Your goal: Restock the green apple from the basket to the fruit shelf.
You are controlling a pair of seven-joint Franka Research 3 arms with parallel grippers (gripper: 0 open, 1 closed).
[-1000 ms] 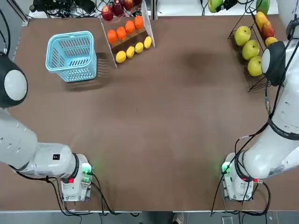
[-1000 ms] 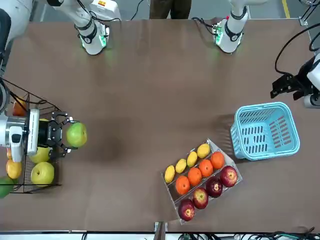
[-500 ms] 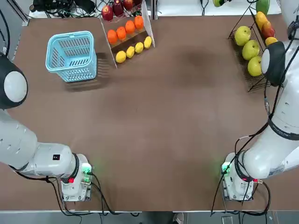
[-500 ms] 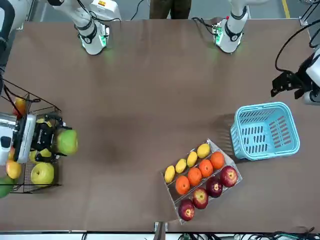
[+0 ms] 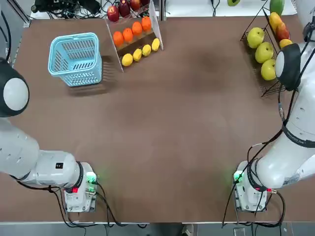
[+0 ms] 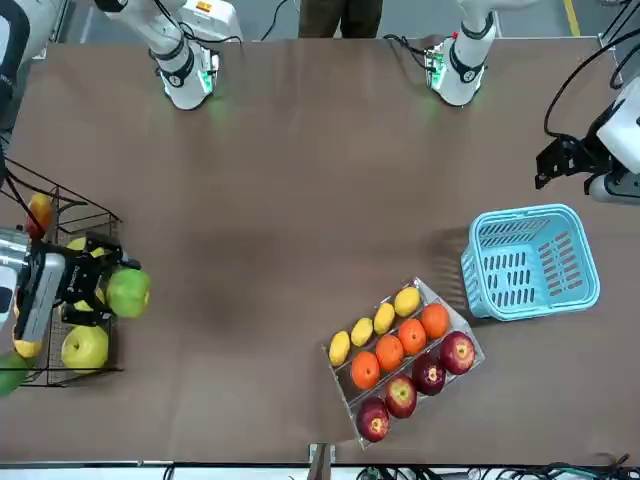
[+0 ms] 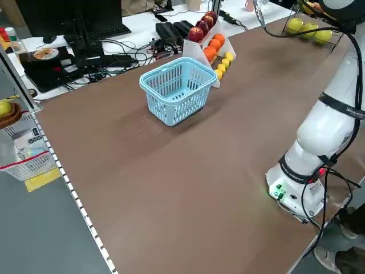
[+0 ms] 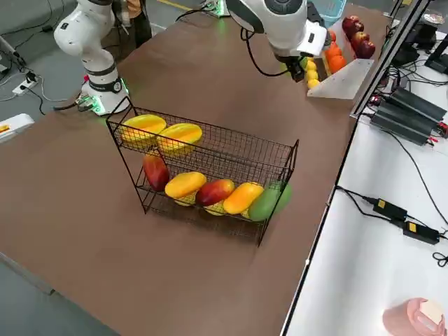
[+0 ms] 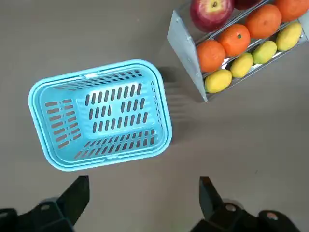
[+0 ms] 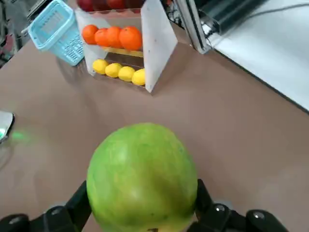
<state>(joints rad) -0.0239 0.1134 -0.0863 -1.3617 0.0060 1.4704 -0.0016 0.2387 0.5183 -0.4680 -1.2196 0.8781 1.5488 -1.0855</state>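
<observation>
Right end effector (image 6: 100,292) clamped on the green apple (image 6: 128,292), fingers pressed against both flanks, fruit carried in the air at the open front of the fruit shelf (image 6: 60,215). Seen from the wrist, apple (image 10: 143,176) filling the grip squarely between the pads.

For a clean placement, probably best to ease inward over the front wire lip, lower until the apple rests on a slanted tier, then release gently so nothing rolls. Free spot to pick with care: yellow-green apples (image 5: 264,51) already lined along the lower tier, so a gap beside them looks the likely target. Worth withdrawing straight back afterwards to avoid snagging the thin wires.

Left end effector (image 9: 145,205) spread wide and holding nothing, hovering above the basket (image 5: 75,59), which appears empty inside.

Around: white-sided stand (image 5: 134,33) of oranges, lemons and red apples just beside the basket, well apart from the shelf. Mangoes (image 8: 210,192) on the upper tier in the right side view. Bare tabletop (image 5: 187,128) between the two stations, nothing lying in the path. Main hazards judged to be the wire frame itself and the neighbouring fruit being nudged.
</observation>
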